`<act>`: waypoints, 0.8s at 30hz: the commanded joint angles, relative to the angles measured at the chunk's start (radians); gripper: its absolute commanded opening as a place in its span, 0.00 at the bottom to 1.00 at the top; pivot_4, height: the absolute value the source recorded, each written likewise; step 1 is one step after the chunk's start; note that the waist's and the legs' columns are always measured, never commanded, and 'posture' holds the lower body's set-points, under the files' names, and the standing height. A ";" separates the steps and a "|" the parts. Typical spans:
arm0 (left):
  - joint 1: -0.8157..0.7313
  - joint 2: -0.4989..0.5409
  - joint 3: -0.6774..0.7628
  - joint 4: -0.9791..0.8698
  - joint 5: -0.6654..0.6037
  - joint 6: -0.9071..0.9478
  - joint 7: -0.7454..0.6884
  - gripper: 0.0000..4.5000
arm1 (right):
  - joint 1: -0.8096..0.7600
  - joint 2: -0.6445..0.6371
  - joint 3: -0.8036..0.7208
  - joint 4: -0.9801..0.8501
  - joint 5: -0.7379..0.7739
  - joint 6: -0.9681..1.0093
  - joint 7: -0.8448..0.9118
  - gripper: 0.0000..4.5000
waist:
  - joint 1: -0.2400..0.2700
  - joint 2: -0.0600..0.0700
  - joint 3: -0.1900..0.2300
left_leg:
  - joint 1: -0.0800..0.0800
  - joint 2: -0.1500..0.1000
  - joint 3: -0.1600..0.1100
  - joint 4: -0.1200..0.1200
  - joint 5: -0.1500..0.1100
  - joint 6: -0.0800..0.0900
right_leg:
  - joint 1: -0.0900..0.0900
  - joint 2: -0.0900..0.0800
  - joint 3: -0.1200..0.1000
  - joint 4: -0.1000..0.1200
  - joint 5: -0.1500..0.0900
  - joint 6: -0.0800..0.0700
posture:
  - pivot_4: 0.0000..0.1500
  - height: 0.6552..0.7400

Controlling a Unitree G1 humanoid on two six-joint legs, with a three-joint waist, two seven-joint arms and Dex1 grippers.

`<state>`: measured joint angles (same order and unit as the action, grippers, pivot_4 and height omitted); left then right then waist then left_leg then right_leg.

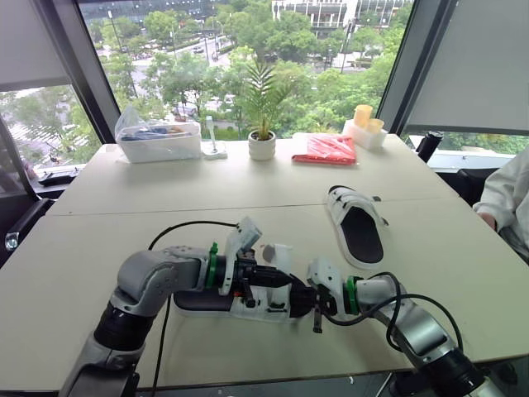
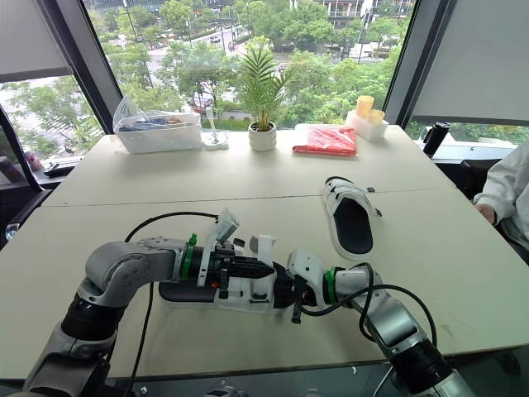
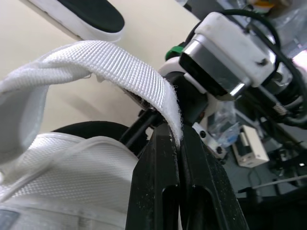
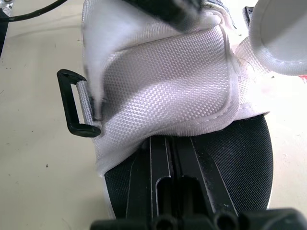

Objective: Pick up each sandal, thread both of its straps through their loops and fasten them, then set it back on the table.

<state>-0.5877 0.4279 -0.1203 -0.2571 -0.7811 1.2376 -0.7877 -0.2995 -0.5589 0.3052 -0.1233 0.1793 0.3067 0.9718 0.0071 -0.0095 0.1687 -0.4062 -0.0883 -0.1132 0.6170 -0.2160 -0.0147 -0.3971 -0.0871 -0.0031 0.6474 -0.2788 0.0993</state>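
One sandal (image 2: 248, 299) lies at the front of the surface (image 1: 165, 198), between the two arms. The left jaws are pinched tight on the end of its white webbing strap (image 3: 110, 62), which arches up from the upper to the black fingers (image 3: 158, 182). The right jaws are drawn together, their tips tucked under the edge of the white upper above the black footbed, near a black plastic loop (image 4: 72, 103). The other sandal (image 1: 359, 227) lies well apart, further back on the right.

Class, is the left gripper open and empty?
No, the left gripper is shut on the sandal's white woven strap.
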 commanded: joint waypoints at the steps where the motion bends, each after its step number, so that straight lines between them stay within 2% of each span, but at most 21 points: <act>1: -0.013 -0.013 0.034 -0.006 -0.032 0.052 0.043 0.01 | 0.019 0.001 0.024 0.029 -0.031 0.024 -0.009 0.00 | 0.000 0.000 0.000 | 0.000 0.000 0.000 0.000 0.000 0.000 | 0.000 0.000 0.000 0.000 0.000 0.000 | 1.00 1.00; 4: -0.008 -0.029 0.040 -0.002 -0.035 0.093 0.090 0.01 | 0.019 0.001 0.024 0.030 -0.031 0.023 -0.010 0.00 | 0.000 0.000 0.000 | 0.000 0.000 0.000 0.000 0.000 0.000 | 0.000 0.000 0.000 0.000 0.000 0.000 | 1.00 1.00; 10: 0.021 0.006 -0.006 -0.028 0.001 0.063 0.098 0.01 | 0.022 0.000 0.025 0.029 -0.033 0.024 -0.013 0.00 | -0.001 0.000 0.000 | 0.000 0.000 0.000 0.000 0.000 0.000 | 0.000 0.000 0.000 0.000 0.000 0.000 | 1.00 1.00; 16: 0.068 0.052 -0.094 -0.044 0.107 -0.135 0.056 0.01 | 0.023 -0.001 0.025 0.027 -0.032 0.024 -0.012 0.00 | 0.002 0.000 0.000 | 0.000 0.000 0.000 0.000 0.000 0.000 | 0.000 0.000 0.000 0.000 0.000 0.000 | 1.00 1.00; 24: 0.116 0.033 -0.072 -0.051 0.115 -0.278 -0.008 0.01 | 0.023 -0.002 0.026 0.028 -0.034 0.022 -0.011 0.00 | 0.003 0.000 -0.001 | 0.000 0.000 0.000 0.000 0.000 0.000 | 0.000 -0.001 0.000 0.000 0.000 -0.001 | 1.00 1.00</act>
<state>-0.4727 0.4680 -0.2024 -0.2814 -0.6627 0.9903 -0.7826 -0.2957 -0.5599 0.3058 -0.1247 0.1791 0.3068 0.9679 0.0105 -0.0096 0.1682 -0.4059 -0.0882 -0.1130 0.6168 -0.2160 -0.0148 -0.3969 -0.0877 -0.0028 0.6471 -0.2790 0.0987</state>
